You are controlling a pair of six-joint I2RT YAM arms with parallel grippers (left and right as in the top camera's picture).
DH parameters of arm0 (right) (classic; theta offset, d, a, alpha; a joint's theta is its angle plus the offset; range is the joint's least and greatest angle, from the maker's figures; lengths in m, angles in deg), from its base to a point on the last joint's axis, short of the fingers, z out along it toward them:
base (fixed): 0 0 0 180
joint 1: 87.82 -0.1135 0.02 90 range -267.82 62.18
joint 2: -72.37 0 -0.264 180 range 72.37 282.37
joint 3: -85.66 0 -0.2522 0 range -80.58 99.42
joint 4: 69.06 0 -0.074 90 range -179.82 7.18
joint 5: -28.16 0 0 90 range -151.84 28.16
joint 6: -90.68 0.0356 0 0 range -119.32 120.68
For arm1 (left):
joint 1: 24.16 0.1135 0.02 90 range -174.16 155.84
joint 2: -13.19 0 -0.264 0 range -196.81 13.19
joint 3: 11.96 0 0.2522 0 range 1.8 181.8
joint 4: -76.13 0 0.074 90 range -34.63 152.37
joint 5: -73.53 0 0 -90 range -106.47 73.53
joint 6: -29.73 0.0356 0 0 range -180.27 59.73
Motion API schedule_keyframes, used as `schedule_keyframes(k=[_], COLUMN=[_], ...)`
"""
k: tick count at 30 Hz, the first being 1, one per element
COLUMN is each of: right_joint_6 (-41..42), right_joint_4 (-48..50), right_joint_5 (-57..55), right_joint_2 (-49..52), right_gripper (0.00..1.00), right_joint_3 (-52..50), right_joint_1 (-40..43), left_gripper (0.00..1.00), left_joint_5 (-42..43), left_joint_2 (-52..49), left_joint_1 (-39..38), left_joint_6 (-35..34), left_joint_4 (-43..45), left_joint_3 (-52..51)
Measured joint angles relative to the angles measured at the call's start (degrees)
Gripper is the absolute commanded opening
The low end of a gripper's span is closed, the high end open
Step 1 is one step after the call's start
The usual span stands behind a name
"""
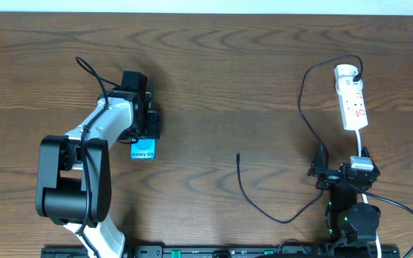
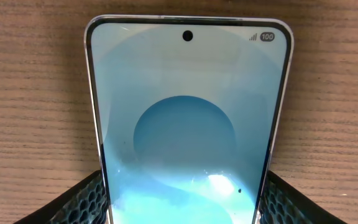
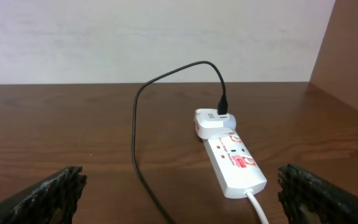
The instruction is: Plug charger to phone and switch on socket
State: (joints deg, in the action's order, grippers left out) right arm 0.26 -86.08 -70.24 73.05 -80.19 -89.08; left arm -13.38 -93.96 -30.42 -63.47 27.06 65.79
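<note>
The phone (image 1: 143, 150) lies flat on the wooden table left of centre, its light blue screen (image 2: 185, 106) facing up. My left gripper (image 1: 143, 136) reaches over its far end, and both black fingers (image 2: 79, 202) press on the phone's long edges. The charger cable (image 1: 244, 188) trails across the table with its small tip (image 1: 238, 153) lying free. Its other end (image 3: 223, 107) is plugged into a white adapter on the socket (image 1: 353, 100). My right gripper (image 3: 182, 193) stands open and empty, just short of the socket (image 3: 235, 158).
The socket's white cord (image 3: 257, 205) runs back toward my right arm's base (image 1: 353, 215). The charger cable (image 3: 135, 130) loops over the table left of the socket. A brown wall panel (image 3: 353, 62) rises on the right.
</note>
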Motion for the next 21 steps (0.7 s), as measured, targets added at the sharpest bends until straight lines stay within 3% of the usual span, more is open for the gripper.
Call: schedule_keyframes(k=[21], right_joint_6=[0.0], right_joint_4=[0.0], right_joint_5=[0.0], right_joint_2=[0.0], right_gripper=[0.99], right_joint_3=[0.0], right_joint_1=[0.0], left_gripper=[0.07], left_joint_5=[0.3], left_joint_2=[0.1], left_joint_1=[0.0], left_joint_6=[0.0], left_joint_4=[0.6], left_joint_3=[0.0])
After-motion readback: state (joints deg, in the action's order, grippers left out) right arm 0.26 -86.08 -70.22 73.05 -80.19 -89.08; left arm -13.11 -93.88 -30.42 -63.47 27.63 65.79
